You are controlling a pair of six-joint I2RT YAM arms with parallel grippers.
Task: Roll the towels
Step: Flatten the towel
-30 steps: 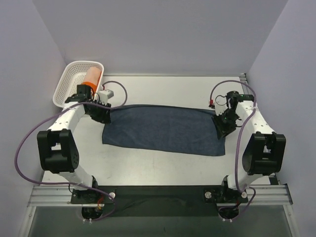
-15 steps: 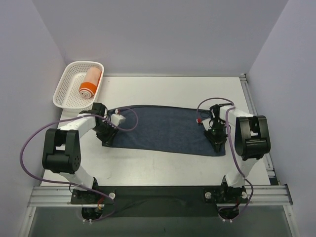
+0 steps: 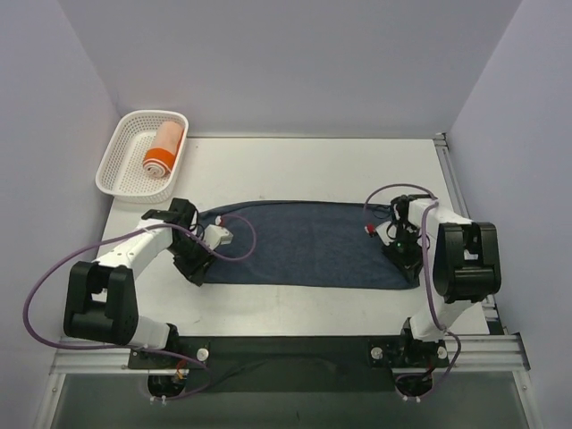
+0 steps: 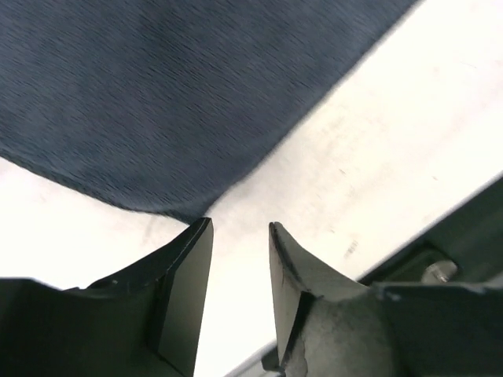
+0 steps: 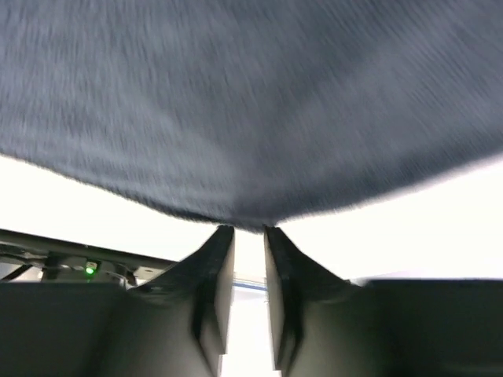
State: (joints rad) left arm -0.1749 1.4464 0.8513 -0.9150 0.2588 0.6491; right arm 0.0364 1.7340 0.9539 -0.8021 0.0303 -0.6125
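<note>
The navy towel (image 3: pixel 304 246) lies spread flat across the middle of the table, its long side running left to right. My left gripper (image 3: pixel 198 266) stands open at the towel's near left corner. In the left wrist view the towel (image 4: pixel 157 102) ends just beyond my left gripper (image 4: pixel 240 226), with only bare table between the fingers. My right gripper (image 3: pixel 407 261) is at the near right corner. In the right wrist view the towel (image 5: pixel 251 102) comes to a point at my right gripper (image 5: pixel 248 229), whose jaws stand narrowly apart with that corner just beyond the tips. The orange towel (image 3: pixel 164 149) lies rolled in the basket.
The white lattice basket (image 3: pixel 116 159) sits at the far left corner of the table. A metal rail with both arm bases (image 3: pixel 286 353) runs along the near edge. Grey walls close in the left, right and far sides. Purple cables loop beside each arm.
Both grippers came down from above the towel's short ends to its near corners. The navy towel has shifted toward the near edge and to the right. The right jaws have narrowed.
</note>
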